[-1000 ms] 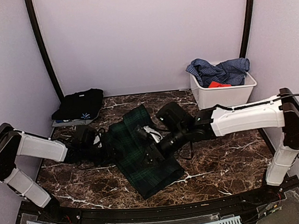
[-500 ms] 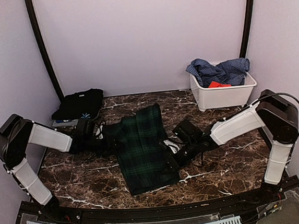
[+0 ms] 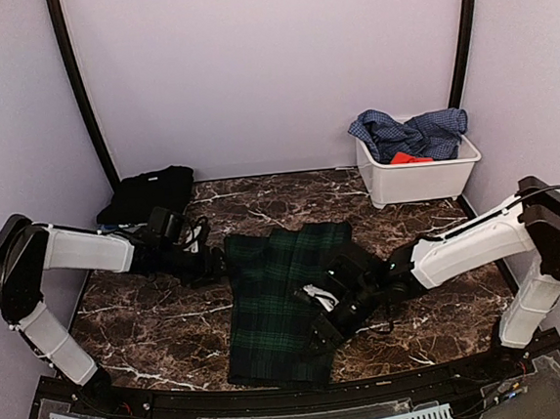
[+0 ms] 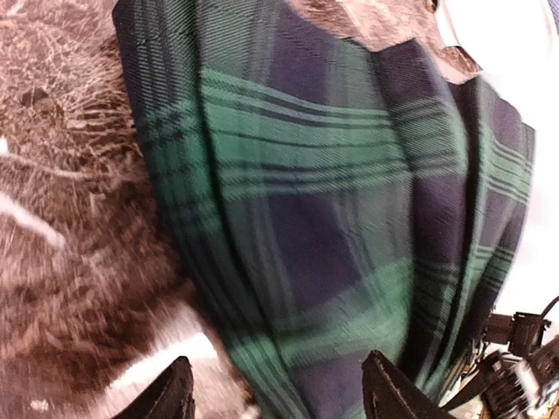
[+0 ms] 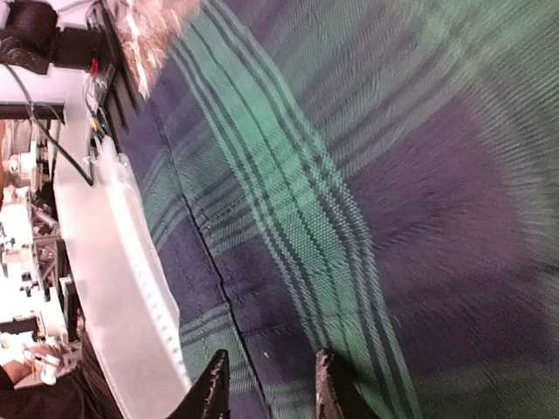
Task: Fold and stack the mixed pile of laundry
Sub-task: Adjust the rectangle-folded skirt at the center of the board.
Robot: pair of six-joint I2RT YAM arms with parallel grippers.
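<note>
A dark green-and-navy plaid garment point(image 3: 275, 318) lies spread flat across the middle of the brown marbled table point(image 3: 153, 328). The left gripper point(image 4: 278, 393) hovers at its far left corner, jaws wide apart and holding nothing. The right gripper point(image 5: 269, 384) sits low over its right side, fingers narrowly parted with flat cloth showing between them. A folded black garment point(image 3: 148, 194) rests at the far left. A white plastic bin point(image 3: 420, 180) at the far right holds a blue checked shirt point(image 3: 411, 131) and a small red-orange piece point(image 3: 410, 157).

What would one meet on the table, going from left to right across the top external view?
folded black garment → plaid garment → white bin, which holds the blue checked shirt and a red-orange piece
</note>
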